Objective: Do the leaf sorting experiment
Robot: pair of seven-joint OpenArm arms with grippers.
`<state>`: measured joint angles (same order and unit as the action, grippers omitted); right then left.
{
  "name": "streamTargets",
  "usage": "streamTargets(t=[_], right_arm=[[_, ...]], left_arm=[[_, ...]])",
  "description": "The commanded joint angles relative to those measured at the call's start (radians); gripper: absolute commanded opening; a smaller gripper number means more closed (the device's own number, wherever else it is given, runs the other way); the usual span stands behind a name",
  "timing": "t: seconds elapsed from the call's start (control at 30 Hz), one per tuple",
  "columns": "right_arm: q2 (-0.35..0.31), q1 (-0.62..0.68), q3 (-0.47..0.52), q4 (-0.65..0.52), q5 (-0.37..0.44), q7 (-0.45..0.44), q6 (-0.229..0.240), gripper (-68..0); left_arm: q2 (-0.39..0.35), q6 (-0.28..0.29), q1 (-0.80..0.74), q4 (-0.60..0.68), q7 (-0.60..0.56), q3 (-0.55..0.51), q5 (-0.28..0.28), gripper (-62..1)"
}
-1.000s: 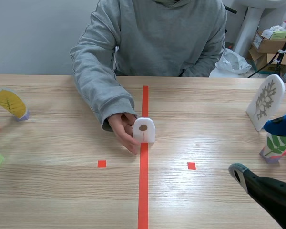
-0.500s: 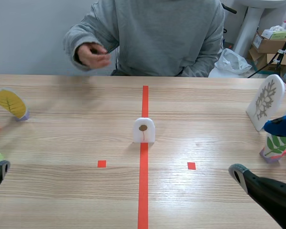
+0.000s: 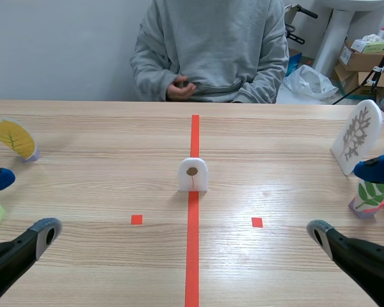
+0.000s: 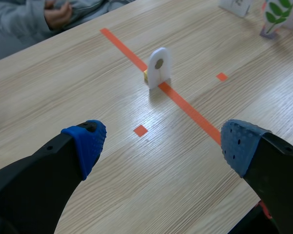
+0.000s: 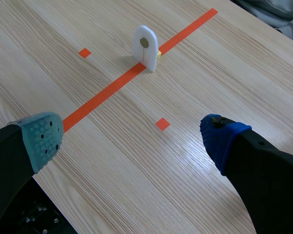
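The white leaf card [image 3: 193,174] stands upright mid-desk [image 3: 102,192], and we place everything else from it. The left jaws and right jaws hang apart and empty on our side of it, one off each flank. Its single brown blade seems akin to the yellow leaf [image 3: 13,138] far to its left, so we would send the left arm, straddle the card squarely above its base and close slowly, lest it topple.

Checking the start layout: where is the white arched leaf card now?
In the scene view the white arched leaf card stands upright mid-table on the orange-red centre line, just beyond the two small tape squares.
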<state>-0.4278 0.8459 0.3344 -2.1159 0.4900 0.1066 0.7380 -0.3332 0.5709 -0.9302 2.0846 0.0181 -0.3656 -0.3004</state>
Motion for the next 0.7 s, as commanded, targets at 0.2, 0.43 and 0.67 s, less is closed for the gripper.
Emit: streamTargets(t=[0.2,0.43,0.67], right_arm=[[-0.016,-0.002,0.012,0.000,0.012,-0.024,0.008,-10.2],[-0.016,-0.001,0.012,0.000,0.012,-0.023,0.008,-10.2],[-0.016,-0.001,0.012,0.000,0.012,-0.023,0.008,-10.2]], left_arm=[[0.000,0.001,-0.005,-0.012,-0.013,-0.008,-0.031,-10.1],[0.000,0.001,-0.003,-0.012,-0.013,-0.008,-0.029,-10.1],[0.000,0.001,-0.003,-0.013,-0.013,-0.008,-0.029,-10.1]])
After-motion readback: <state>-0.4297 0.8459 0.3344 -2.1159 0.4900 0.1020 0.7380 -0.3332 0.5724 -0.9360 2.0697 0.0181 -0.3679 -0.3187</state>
